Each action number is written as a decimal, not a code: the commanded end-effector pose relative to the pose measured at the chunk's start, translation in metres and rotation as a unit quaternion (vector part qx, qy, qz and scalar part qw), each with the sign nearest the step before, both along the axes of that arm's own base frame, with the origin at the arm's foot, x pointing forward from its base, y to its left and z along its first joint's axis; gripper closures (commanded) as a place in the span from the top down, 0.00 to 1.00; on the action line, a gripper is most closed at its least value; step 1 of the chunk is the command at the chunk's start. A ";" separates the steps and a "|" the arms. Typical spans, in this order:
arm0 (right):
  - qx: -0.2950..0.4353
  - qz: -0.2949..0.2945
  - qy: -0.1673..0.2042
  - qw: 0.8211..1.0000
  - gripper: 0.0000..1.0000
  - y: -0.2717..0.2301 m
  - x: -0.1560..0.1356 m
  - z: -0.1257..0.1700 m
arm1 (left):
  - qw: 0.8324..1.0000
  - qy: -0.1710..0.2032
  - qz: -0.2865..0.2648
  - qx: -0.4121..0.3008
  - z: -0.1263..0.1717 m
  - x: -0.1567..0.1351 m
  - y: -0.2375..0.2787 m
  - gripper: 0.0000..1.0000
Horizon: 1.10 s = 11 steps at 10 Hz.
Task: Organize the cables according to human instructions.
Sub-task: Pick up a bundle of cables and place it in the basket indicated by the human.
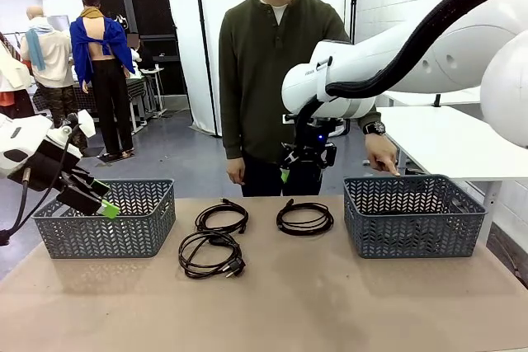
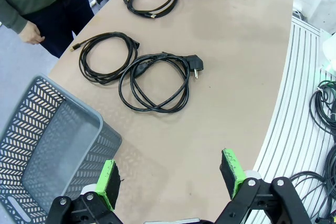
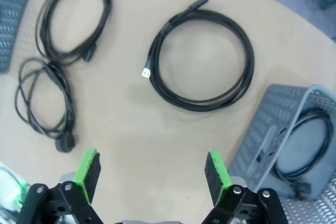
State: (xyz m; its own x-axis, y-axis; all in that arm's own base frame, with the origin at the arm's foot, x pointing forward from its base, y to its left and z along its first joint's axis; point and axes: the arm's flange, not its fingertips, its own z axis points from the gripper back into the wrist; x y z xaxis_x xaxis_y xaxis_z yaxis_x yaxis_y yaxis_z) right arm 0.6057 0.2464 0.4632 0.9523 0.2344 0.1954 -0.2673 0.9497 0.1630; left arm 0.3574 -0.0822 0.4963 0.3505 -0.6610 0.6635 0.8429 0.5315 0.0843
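Right pincer [image 3: 152, 174]: spread wide, empty, poised over the tabletop [image 3: 136, 124] near a round cable coil [image 3: 205, 106].
Left pincer [image 2: 170, 179]: spread wide, empty, above the near corner of the left basket [image 2: 47, 145].
Plugged cable [image 2: 155, 108] and thinner cable [image 2: 82, 61]: coiled, touching, on the tabletop between the baskets.
Fourth cable [image 3: 315, 111]: inside the right basket [image 3: 268, 103].
Person [image 1: 276, 72]: at the far side, one hand [image 1: 382, 154] at the right basket's rim.

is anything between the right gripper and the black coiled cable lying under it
Nothing visible does. The right gripper hangs open above the thin black coiled cable, which lies flat on the bare tan tabletop with nothing else touching it.
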 end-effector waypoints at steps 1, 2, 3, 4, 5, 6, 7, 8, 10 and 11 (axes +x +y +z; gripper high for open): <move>0.011 -0.090 0.011 0.996 1.00 0.019 0.023 -0.005 | 1.000 0.000 -0.007 -0.004 -0.001 0.002 0.004 1.00; 0.003 -0.135 0.004 0.991 1.00 0.024 0.029 -0.010 | 1.000 0.000 -0.007 -0.004 -0.001 0.002 0.004 1.00; -0.012 -0.174 0.011 0.985 1.00 0.028 0.040 -0.017 | 1.000 0.000 -0.007 -0.004 -0.001 0.002 0.004 1.00; -0.006 -0.205 0.020 0.979 1.00 0.031 0.048 -0.025 | 1.000 0.000 -0.007 -0.004 -0.001 0.002 0.004 1.00; -0.008 -0.234 0.021 0.972 1.00 0.033 0.058 -0.033 | 1.000 0.000 -0.007 -0.004 -0.001 0.002 0.004 1.00; -0.009 -0.252 0.021 0.967 1.00 0.035 0.064 -0.040 | 1.000 0.000 -0.007 -0.004 -0.001 0.002 0.004 1.00; -0.017 -0.272 0.020 0.962 1.00 0.038 0.071 -0.050 | 1.000 0.000 -0.007 -0.004 -0.001 0.002 0.004 1.00; -0.019 -0.289 0.014 0.957 1.00 0.040 0.077 -0.057 | 1.000 0.000 -0.007 -0.004 -0.001 0.002 0.004 1.00; -0.013 -0.306 0.013 0.952 1.00 0.042 0.087 -0.072 | 1.000 0.000 -0.007 -0.004 -0.001 0.002 0.004 1.00; -0.008 -0.315 0.018 0.949 1.00 0.043 0.091 -0.077 | 1.000 0.000 -0.007 -0.004 -0.001 0.002 0.004 1.00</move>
